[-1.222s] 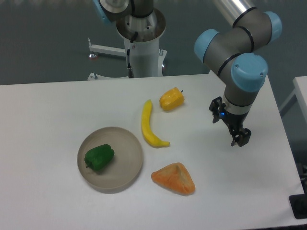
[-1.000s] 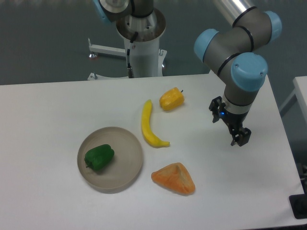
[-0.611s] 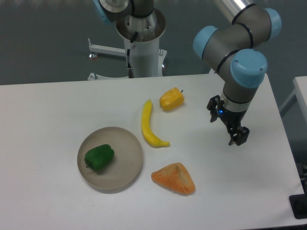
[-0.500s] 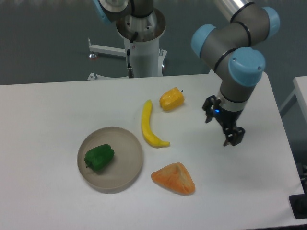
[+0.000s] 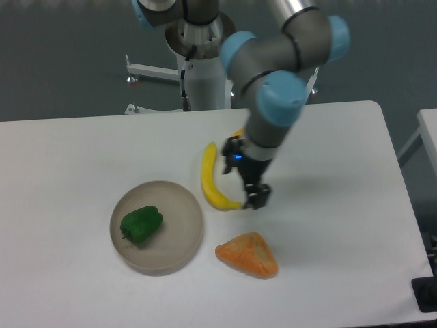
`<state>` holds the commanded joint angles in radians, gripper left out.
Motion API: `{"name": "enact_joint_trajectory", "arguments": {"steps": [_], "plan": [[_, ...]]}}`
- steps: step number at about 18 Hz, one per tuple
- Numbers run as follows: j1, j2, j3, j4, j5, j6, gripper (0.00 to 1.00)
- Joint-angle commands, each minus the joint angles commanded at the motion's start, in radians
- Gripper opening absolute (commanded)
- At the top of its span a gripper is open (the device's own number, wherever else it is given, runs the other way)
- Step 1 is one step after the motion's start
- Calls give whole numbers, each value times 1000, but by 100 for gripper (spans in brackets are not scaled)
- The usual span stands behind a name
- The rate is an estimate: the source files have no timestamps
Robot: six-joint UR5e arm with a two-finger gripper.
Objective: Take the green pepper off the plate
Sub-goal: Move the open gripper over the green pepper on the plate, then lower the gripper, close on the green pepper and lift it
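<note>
The gripper [image 5: 257,197] is seen hanging high over the white table [image 5: 68,157], its dark fingers pointed downward, and how far the jaws stand apart cannot be told from this angle; nothing is seen held between them. Just to the camera-left of the fingertips, the lower end of the yellow banana-shaped piece [image 5: 209,179] is found, well below them and not touching. Further to the camera-left and slightly nearer the camera, well apart from the gripper, the plate [image 5: 181,242] is set on the table, and the green pepper [image 5: 141,225] is lying inside it, on its left half, untouched. Below the gripper in the picture, nearer the camera, the orange wedge-shaped piece [image 5: 248,254] is resting on the table. Behind the wrist, only a sliver of the yellow-orange pepper [image 5: 237,134] is shown, the rest being covered by the arm [image 5: 273,82].
</note>
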<state>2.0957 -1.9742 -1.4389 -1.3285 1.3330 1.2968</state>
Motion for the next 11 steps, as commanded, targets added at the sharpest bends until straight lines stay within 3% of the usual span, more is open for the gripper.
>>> {"name": "enact_joint_trajectory", "arguments": {"steps": [2, 7, 11], "plan": [[-34, -14, 6, 18, -12, -120, 100], [-92, -92, -1, 194, -75, -387, 100], [-129, -169, -2, 250, -77, -514, 100]]}}
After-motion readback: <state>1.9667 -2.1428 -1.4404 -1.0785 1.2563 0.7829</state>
